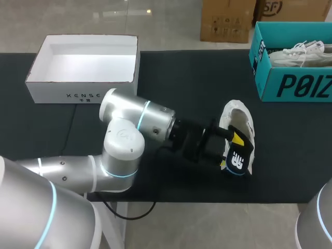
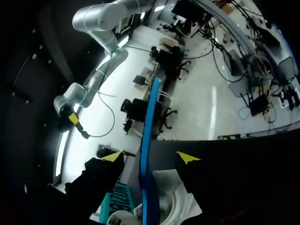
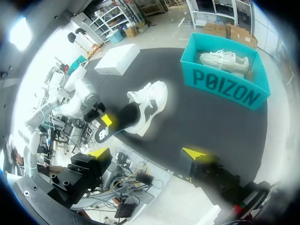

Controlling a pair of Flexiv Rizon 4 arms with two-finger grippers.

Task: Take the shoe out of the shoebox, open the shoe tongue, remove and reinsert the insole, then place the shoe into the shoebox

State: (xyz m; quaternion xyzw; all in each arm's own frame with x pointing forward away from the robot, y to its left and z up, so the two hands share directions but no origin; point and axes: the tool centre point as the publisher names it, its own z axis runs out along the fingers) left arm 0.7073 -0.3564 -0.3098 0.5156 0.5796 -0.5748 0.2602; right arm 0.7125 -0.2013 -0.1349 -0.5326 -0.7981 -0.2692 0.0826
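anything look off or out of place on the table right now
Only the insole: it juts partway out of the white shoe on the table, at the left end effector. That fits the insole step of the task rather than a fault. Nothing looks spilled or damaged.

Probably a robotics lab (robot arm [image 1: 129, 135] over black table [image 1: 181, 72]).

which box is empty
The white box at the far left; the teal box holds a white shoe.
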